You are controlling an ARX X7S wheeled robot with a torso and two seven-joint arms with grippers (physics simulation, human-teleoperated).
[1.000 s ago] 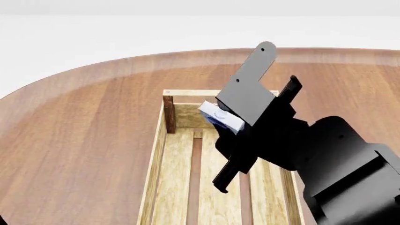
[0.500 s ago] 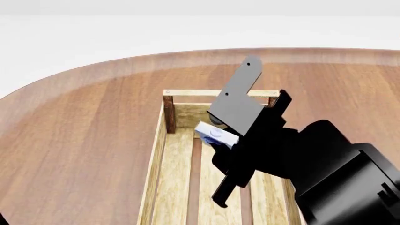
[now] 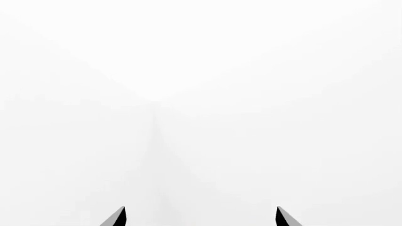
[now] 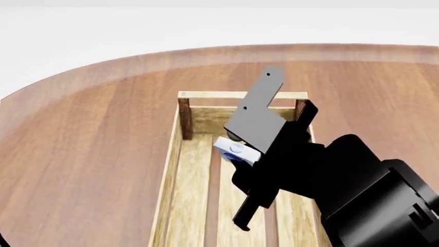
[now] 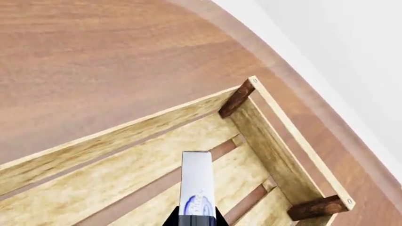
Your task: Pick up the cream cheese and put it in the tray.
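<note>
While one tray (image 4: 180,154) waits, one cream cheese (image 4: 235,150) hangs.

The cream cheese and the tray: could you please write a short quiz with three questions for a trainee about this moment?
1. True or false: the cream cheese already lies flat on the slats of the tray.
2. Which gripper holds the cream cheese? A) the left gripper B) the right gripper C) neither
3. Fill in: in the left wrist view, the background behind the fingers is only ____.

Key:
1. False. It is clamped in the fingers and hangs above the slats near the tray's far end.
2. B. The right wrist view shows the box gripped edge-on, sticking out over the tray.
3. White. No table or object appears there.
</note>
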